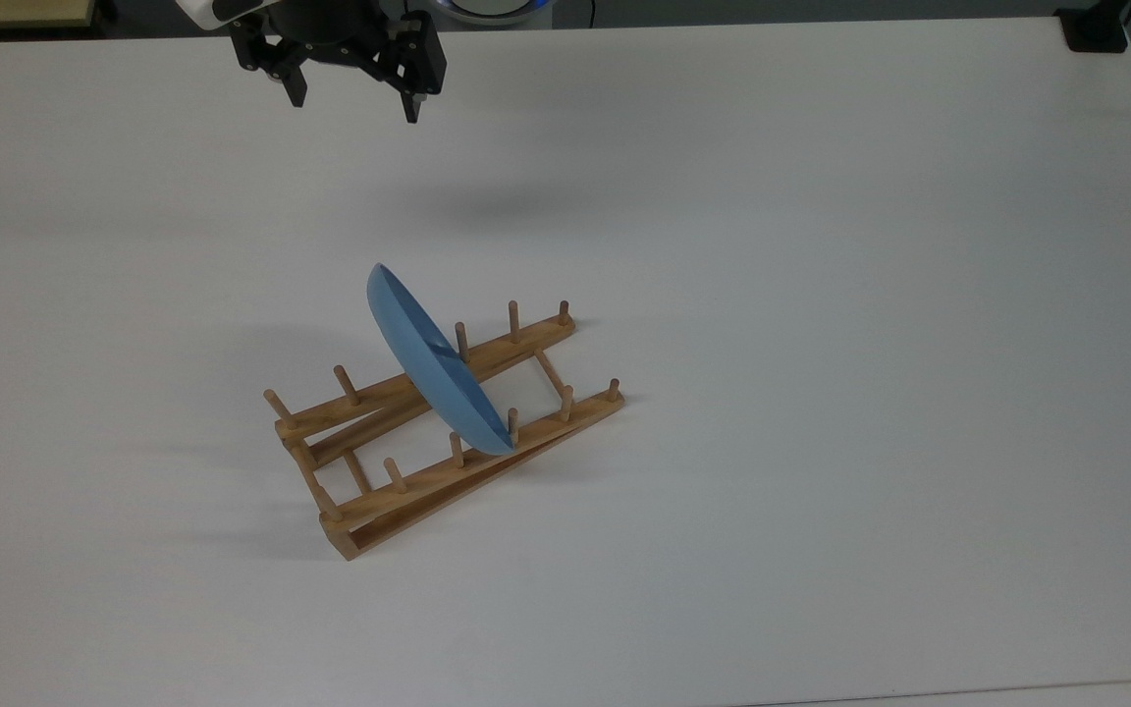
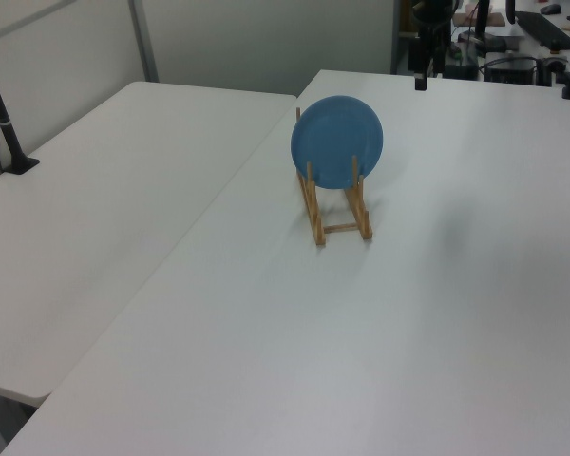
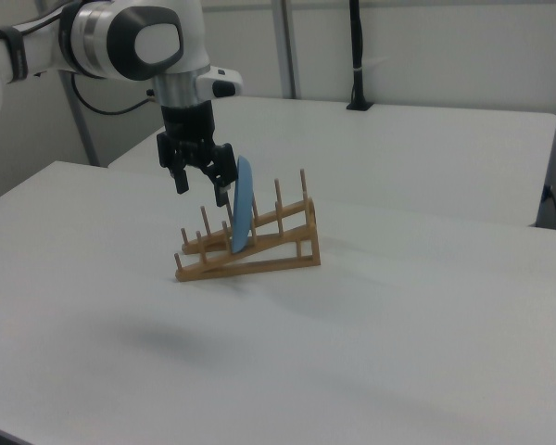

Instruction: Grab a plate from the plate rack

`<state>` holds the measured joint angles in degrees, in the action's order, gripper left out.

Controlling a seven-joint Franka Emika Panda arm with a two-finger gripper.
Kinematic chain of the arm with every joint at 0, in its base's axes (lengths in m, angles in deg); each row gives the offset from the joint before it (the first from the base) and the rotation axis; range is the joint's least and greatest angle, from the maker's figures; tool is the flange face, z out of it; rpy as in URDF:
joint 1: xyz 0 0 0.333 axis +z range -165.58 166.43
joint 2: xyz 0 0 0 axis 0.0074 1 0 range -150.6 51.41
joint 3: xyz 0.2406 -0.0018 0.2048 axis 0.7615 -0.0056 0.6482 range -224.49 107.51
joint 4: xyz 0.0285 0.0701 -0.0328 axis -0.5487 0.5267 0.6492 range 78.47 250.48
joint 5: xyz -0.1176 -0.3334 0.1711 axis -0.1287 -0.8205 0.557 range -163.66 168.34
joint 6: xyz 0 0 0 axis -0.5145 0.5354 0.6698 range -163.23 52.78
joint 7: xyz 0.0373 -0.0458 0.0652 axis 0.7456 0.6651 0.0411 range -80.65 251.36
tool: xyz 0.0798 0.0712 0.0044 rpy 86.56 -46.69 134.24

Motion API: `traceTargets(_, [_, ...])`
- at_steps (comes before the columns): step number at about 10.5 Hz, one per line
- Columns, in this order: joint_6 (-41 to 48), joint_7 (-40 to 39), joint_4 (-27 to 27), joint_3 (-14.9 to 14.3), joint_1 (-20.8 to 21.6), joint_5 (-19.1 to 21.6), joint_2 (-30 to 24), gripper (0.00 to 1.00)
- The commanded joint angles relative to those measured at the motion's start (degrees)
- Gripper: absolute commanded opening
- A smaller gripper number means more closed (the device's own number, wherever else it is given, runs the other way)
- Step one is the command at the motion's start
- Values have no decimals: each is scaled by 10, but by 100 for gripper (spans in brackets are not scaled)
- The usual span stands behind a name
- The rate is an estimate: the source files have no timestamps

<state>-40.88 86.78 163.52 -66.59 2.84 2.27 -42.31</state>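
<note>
One plate (image 1: 433, 363) stands on edge in the wooden rack (image 1: 448, 432), slotted between the pegs around the middle of the rails and leaning a little toward the rack's raised end. The rack sits near the middle of the white table (image 1: 821, 295), with nothing else close to it.

The gripper (image 1: 354, 93) hangs in the air with its two fingers spread wide apart and nothing between them. In the top view it is well apart from the plate, up near the table's far edge, and the plate lies below it and slightly to the top view's right. In the right view the gripper (image 3: 202, 185) appears just to the right view's left of the plate's (image 3: 241, 218) upper rim, but the top view suggests that closeness is mostly a matter of the camera's line; the real gap is larger.

What the coming move turns on is the plate's edge-on line. In the top view the plate shows as a thin blue sliver running from upper left to lower right, crossing the rails at an angle. The fingers, I judge, need to straddle that thin line, one on each face, so the gap between them should run across the sliver rather than along it. From here the wrist likely needs some turning to match, then travel toward the plate's top rim and a descent onto it. The left view shows the plate's (image 2: 337, 142) full round face, with the rack (image 2: 337, 214) under it.
</note>
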Motion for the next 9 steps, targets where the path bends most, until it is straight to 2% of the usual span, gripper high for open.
traceTargets(1, [-5, -33, -11, 4, -13, 25, -12, 100])
traceTargets(6, [-8, -32, -12, 5, -8, 19, -10, 100])
traceTargets(8, [-20, -34, -26, 6, -5, -10, 1, 100])
traceTargets(9, [-43, -34, -34, 10, 13, -25, 9, 100])
